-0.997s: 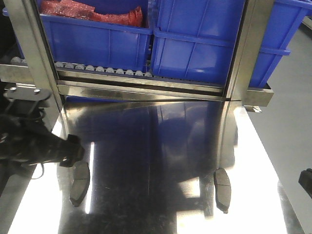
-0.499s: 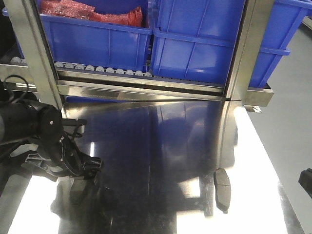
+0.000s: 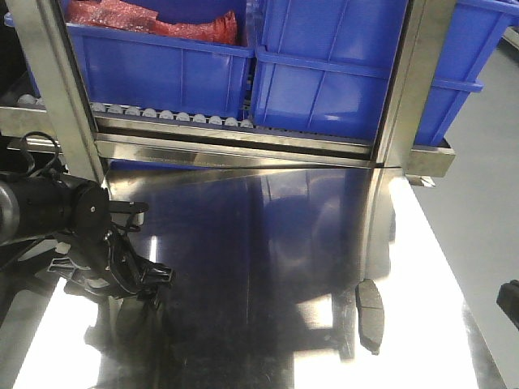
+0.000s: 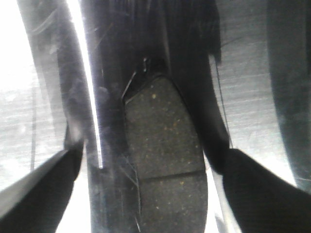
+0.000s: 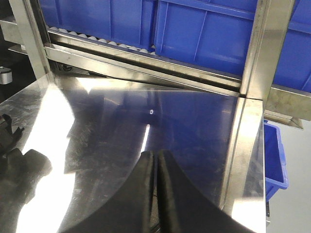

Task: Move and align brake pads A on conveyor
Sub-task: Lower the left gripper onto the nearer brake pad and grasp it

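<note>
Down on the steel worktop (image 3: pixel 268 243), the left gripper (image 4: pixel 150 165) hangs open, fingers (image 4: pixel 43 189) either side of one brake pad (image 4: pixel 163 145); a second pad (image 3: pixel 371 312) lies well apart. The right gripper (image 5: pixel 156 179) is closed, empty.

The steel tabletop (image 3: pixel 268 243) lies open at its centre. At twelve o'clock blue bins (image 3: pixel 324 73) and steel posts (image 3: pixel 403 81) wall it off. The left gripper (image 3: pixel 136 282) blocks eight o'clock, and a brake pad (image 3: pixel 370 312) four o'clock.
</note>
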